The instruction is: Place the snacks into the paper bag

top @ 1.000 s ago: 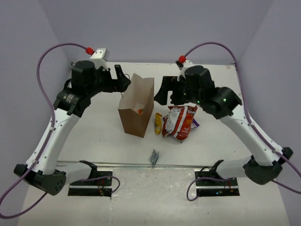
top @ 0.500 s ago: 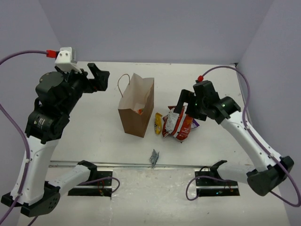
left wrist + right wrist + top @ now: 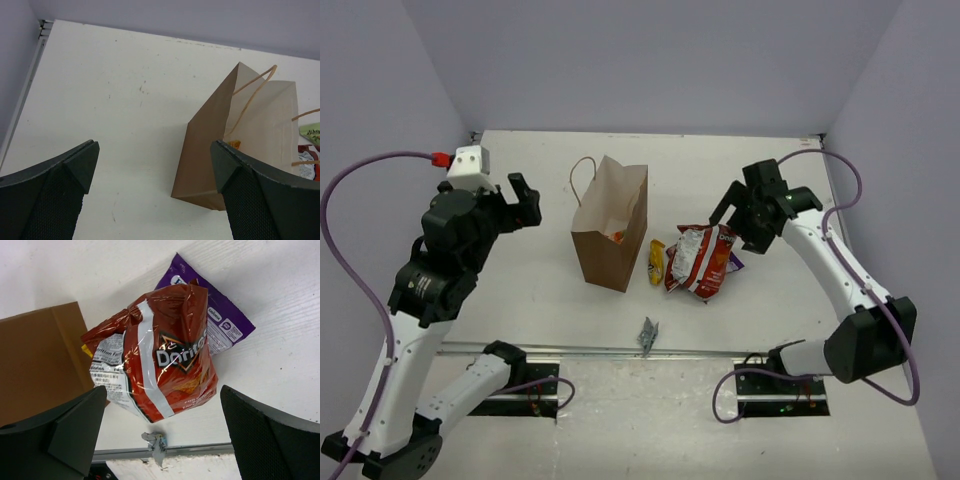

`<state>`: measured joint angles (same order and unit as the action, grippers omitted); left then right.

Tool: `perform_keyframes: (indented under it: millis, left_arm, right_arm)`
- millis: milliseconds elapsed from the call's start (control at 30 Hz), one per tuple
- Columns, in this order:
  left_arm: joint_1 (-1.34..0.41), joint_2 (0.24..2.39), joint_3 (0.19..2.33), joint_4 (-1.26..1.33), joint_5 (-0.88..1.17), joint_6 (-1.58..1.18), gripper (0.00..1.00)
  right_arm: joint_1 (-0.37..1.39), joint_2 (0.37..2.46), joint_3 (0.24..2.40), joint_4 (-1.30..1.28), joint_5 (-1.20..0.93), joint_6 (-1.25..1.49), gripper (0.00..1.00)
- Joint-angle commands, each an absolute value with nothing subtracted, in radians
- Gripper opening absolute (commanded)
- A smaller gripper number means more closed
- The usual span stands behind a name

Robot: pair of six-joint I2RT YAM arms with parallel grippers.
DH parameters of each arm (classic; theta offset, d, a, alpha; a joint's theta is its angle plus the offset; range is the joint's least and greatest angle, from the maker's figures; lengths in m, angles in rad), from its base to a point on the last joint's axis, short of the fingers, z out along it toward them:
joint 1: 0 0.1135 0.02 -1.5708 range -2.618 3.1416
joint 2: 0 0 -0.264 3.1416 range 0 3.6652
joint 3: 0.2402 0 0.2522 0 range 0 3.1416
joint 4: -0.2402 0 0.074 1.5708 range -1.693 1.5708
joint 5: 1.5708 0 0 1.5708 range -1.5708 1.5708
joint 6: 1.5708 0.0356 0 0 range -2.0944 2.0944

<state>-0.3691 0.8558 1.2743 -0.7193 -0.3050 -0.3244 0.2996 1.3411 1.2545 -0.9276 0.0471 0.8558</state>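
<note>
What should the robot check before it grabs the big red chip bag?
1. Paper bag upright, mouth open: ok.
2. Right gripper jaws open and empty: ok.
3. Chip bag lined up between those jaws in the right wrist view: ok.
4. Purple packet free of the chip bag: not ok, it lies partly underneath.
5. Left gripper apart from the paper bag: ok.
6. Enough room inside the paper bag: cannot tell; an orange packet shows inside.
</note>
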Motion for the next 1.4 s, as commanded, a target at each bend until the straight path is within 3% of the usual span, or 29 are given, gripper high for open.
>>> perform_keyframes:
  millis: [0,333,800,867,900,933,967,1167,1367]
  left_arm:
    - [-0.373,0.822,1.252,-0.675,-0.348,-0.333,1.0]
    - [-0.373,0.822,1.264,-0.658,-0.39,-0.247,1.0]
    - [-0.373,0.844,1.252,-0.609,-0.394,-0.173,1.0]
    - [-0.373,0.844,1.247,-0.606,-0.399,-0.173,1.0]
    - [-0.373,0.844,1.246,-0.604,-0.399,-0.173,1.0]
    - [-0.373,0.844,1.246,-0.604,-0.397,-0.176,1.0]
    - [-0.373,0.842,1.244,-0.604,-0.396,-0.178,1.0]
    - [-0.373,0.841,1.253,-0.591,-0.397,-0.17,1.0]
    - [-0.373,0.841,1.244,-0.574,-0.387,-0.172,1.0]
  right_arm:
    - [0.291,1.399,1.279,-0.916,0.081,0.943,0.99]
    - [0.287,1.515,1.327,-0.894,0.253,1.048,0.99]
    - [0.287,1.638,1.356,-0.879,0.341,1.051,0.64]
    - [0.287,1.641,1.344,-0.867,0.331,1.043,0.41]
    - [0.287,1.649,1.347,-0.867,0.327,1.04,0.18]
    - [0.287,1.651,1.35,-0.867,0.322,1.035,0.05]
    - [0.287,1.651,1.367,-0.877,0.321,1.032,0.0]
    - [0.29,1.53,1.448,-0.838,0.284,0.919,0.0]
    - [0.301,1.428,1.544,-0.625,-0.107,0.724,0.0]
